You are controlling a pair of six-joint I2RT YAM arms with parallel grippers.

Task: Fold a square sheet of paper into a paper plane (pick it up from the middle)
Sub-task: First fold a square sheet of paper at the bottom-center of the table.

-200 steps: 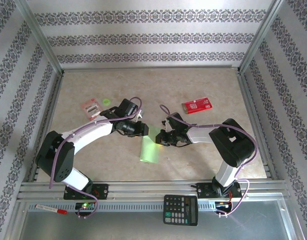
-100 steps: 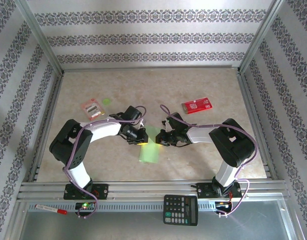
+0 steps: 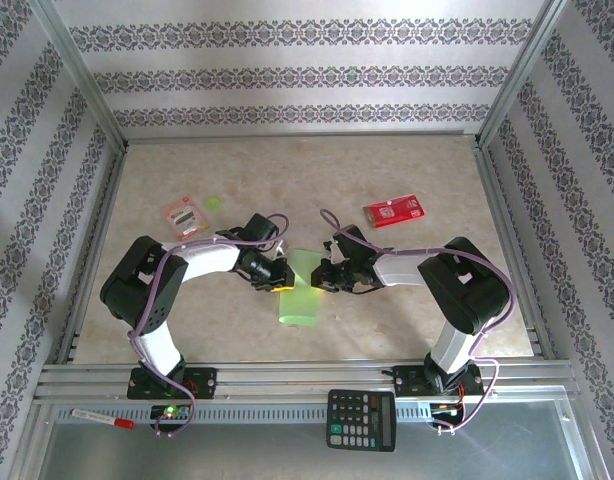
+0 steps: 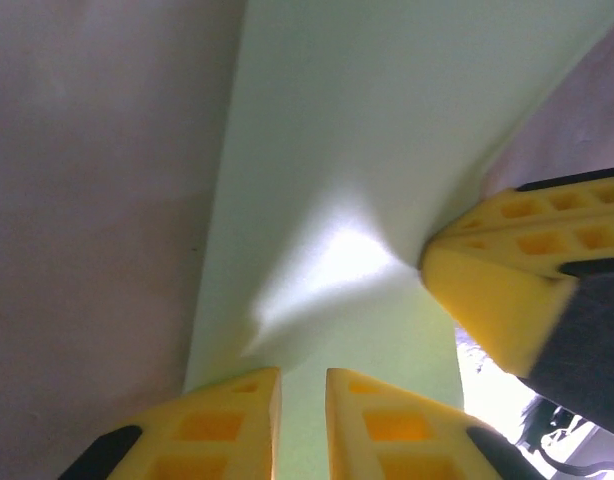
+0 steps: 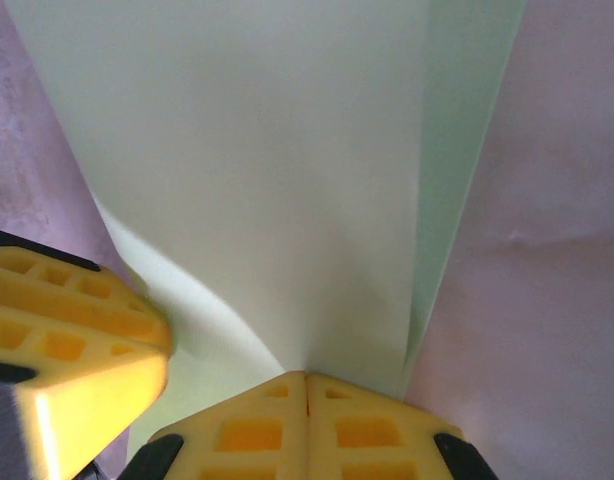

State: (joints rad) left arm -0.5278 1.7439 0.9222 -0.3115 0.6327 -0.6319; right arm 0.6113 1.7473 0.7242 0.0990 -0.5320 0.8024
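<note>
Okay, paper [image 3: 302, 300] lies mid-table on the near side, a narrow folded green strip running toward the arm bases. Table [image 3: 287, 170] is beige and stone-look. Left gripper [image 3: 276, 277] is at the paper's far left edge and right gripper [image 3: 325, 277] at its far right edge. Both are low, tips facing each other across the middle of the paper.

Left wrist view: left fingers [image 4: 227, 420] are yellow with a narrow gap between them. Paper shows through the gap and nothing is clamped; can't tell if the tips touch it. In the same view the right gripper's yellow tip comes in from the right and meets the paper where it puckers into a bright raised peak.

Right wrist view: right fingers [image 5: 247, 430] are pressed together with no gap, pinching a raised fold of the paper. Creases run up the sheet from the tips, and a second layer shows along the right edge. The left gripper's finger sits lower left, tip over the paper.

Elsewhere:
- Red packet [image 3: 392, 212] is on the far right, well apart from the paper.
- Pink packet [image 3: 184, 217] and small green disc [image 3: 214, 203] are just beside each other, far left.
- Calculator [image 3: 361, 420] is on the front rail between the bases.
- Red pen [image 3: 102, 418] is on the rail at left.
</note>
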